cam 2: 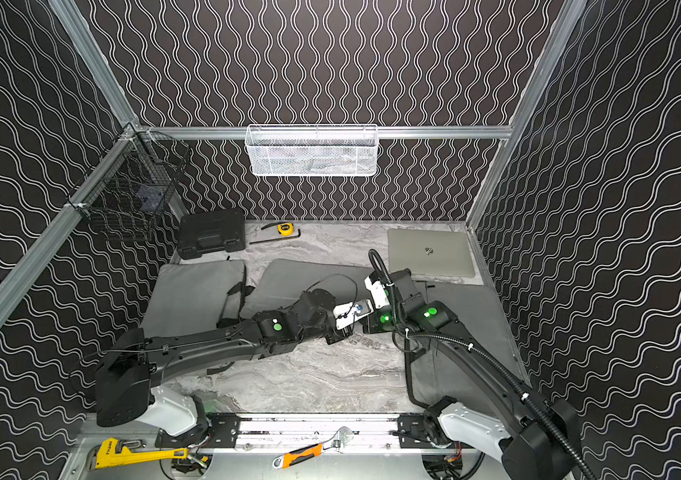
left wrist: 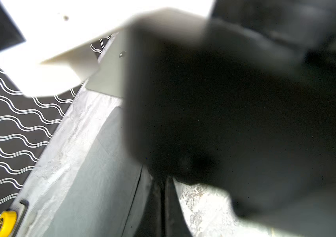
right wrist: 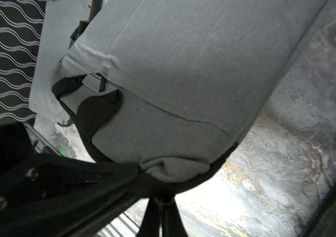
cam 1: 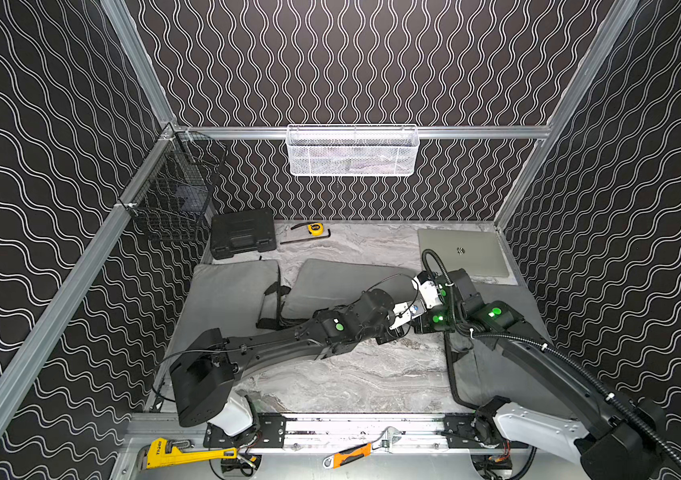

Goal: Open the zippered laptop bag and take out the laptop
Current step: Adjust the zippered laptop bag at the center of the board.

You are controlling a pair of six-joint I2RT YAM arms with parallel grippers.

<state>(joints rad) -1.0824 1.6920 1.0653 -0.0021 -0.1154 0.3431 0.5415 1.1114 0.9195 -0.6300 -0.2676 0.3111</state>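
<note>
The grey laptop bag [cam 1: 338, 282] with black trim lies in the middle of the table in both top views [cam 2: 288, 278]. My right gripper [right wrist: 163, 202] is shut on the black trim at its near corner. The zipper line [right wrist: 163, 110] runs across the bag's side. My left gripper [left wrist: 163, 190] is shut right beside that corner, its tips hidden behind the blurred dark right wrist. Both wrists meet at the corner [cam 1: 405, 328]. A silver laptop [cam 1: 463, 251] lies bare on the table at the back right.
Two more grey bags lie at the left [cam 1: 226, 295] and the right [cam 1: 505, 374]. A black tool case [cam 1: 243, 237], a yellow tape measure [cam 1: 315, 227] and a hex key [cam 1: 305, 239] sit at the back. Wire baskets [cam 1: 351, 151] hang on the walls. Wrenches [cam 1: 180, 453] lie on the front rail.
</note>
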